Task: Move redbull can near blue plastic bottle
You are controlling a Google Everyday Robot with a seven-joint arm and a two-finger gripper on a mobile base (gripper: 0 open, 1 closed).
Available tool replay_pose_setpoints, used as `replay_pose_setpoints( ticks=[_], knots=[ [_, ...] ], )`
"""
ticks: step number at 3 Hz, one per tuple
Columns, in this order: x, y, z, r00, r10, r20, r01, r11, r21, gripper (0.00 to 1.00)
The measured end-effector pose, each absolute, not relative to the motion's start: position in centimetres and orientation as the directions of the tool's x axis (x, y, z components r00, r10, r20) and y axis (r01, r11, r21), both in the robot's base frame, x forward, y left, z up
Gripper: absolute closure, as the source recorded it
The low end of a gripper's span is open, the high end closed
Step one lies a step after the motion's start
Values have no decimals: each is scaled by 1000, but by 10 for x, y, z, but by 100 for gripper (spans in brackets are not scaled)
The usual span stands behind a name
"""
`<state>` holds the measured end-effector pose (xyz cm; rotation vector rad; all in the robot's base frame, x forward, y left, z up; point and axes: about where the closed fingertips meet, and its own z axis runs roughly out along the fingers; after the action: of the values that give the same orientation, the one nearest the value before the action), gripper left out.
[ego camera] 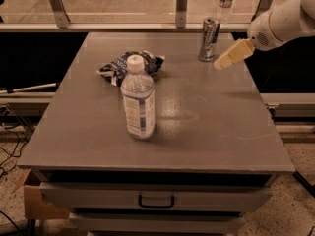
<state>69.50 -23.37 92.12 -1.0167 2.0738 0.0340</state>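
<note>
At the far edge of the table (211, 132), the gripper (222, 62), its opening indiscernible, is held empty beside the can (208, 32), evidently for grasping.

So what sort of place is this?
Likely a lab or test area: grey drawer table, glass partition behind, loose floor cables. The end effector hovers beside the redbull can.

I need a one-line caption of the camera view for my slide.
Gripper beside the can at the back of the table; water bottle upright mid-table, snack bag behind it.
</note>
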Motion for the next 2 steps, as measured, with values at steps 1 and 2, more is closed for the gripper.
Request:
replay_pose_setpoints(
  ticks=[1,2],
  knots=[
    [725,-235,913,-339,-592,-731,-660,703,-264,0],
    [752,-227,910,-312,-562,-766,-651,714,-258,0]
  ],
)
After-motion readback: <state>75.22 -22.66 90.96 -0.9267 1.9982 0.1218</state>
